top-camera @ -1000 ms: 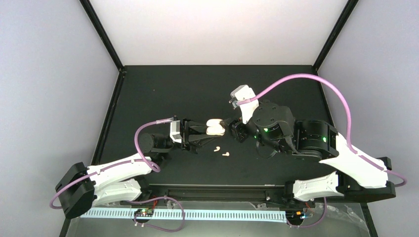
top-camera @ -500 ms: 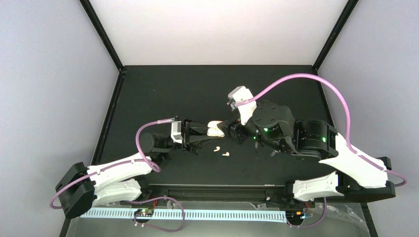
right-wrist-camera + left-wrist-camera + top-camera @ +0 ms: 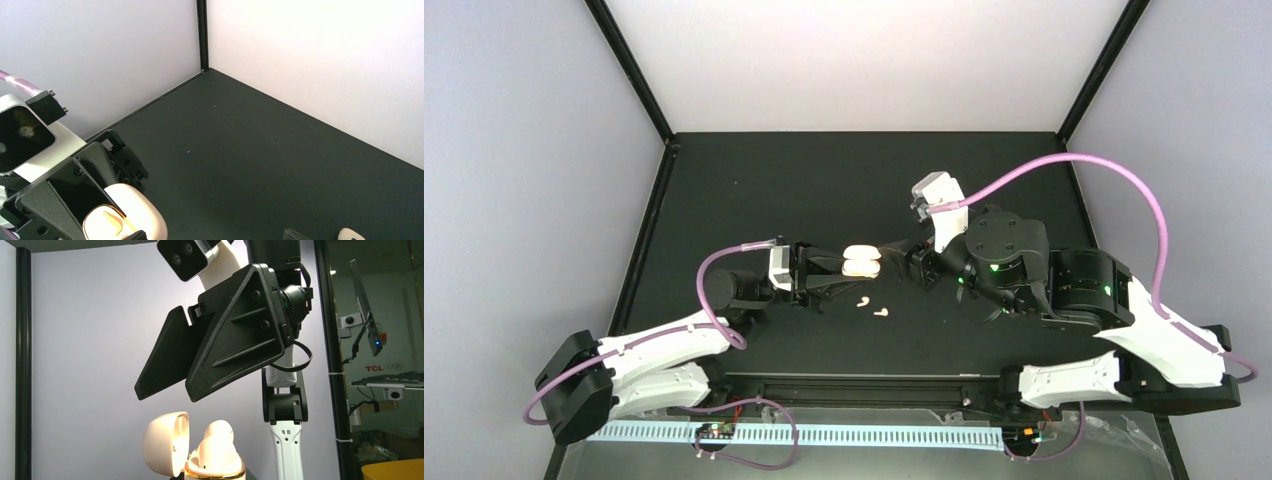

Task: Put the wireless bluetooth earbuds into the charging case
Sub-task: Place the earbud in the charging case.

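My left gripper [image 3: 852, 266] is shut on the base of the cream charging case [image 3: 861, 262], holding it above the table. In the left wrist view the lid [image 3: 165, 444] stands swung open to the left. White earbuds [image 3: 220, 440] sit in the gold-rimmed base [image 3: 215, 471]. Two more earbuds [image 3: 861, 299] [image 3: 881, 312] lie loose on the black table just in front. My right gripper [image 3: 902, 259] hangs open a short way right of the case, touching nothing. Its black fingers [image 3: 235, 345] fill the upper left wrist view.
The black table [image 3: 754, 190] is walled by pale panels on three sides. Black corner posts [image 3: 629, 70] stand at the back. In the right wrist view a small white rounded thing [image 3: 350, 234] lies at the bottom edge, beside one of my fingertips [image 3: 295, 234].
The right arm has drawn back to the right, and its fingers have come off the case. The left gripper and the case have stayed put.
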